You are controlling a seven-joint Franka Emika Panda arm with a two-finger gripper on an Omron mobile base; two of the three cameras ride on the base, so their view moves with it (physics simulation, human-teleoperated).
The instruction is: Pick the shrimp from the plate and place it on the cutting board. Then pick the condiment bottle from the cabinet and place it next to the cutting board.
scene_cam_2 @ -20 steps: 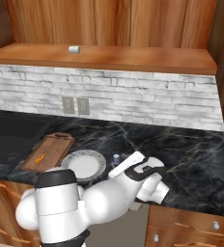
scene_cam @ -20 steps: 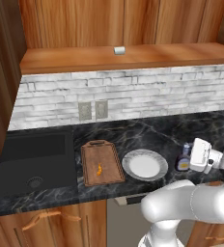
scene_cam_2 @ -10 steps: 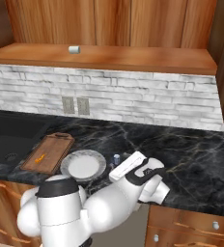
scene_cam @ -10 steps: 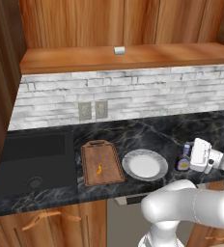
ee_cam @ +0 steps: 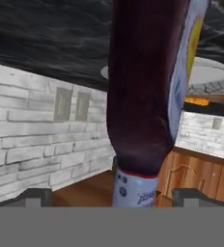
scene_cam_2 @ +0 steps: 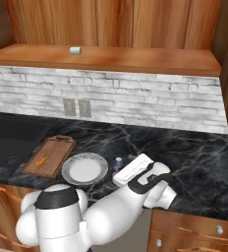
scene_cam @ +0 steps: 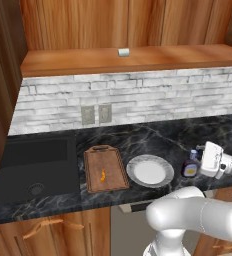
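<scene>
The dark-brown bottle (scene_cam: 190,167) with its blue cap and yellow-white label stands upright on the black counter (scene_cam: 153,137), at three o'clock of the plate (scene_cam: 149,170). The gripper (scene_cam: 204,161) sits just beside it with jaws spread wide, gripping nothing. The orange shrimp (scene_cam: 103,175) lies on the cutting board (scene_cam: 104,168).

Bottle (scene_cam_2: 118,163) mostly hidden behind the hand in the right base view; plate (ee_cam: 215,72) cut off by the hand view's edge

dark marble counter (scene_cam: 153,137) with cutting board (scene_cam: 105,169), plate (scene_cam: 149,171), condiment bottle (scene_cam: 190,167)
</scene>
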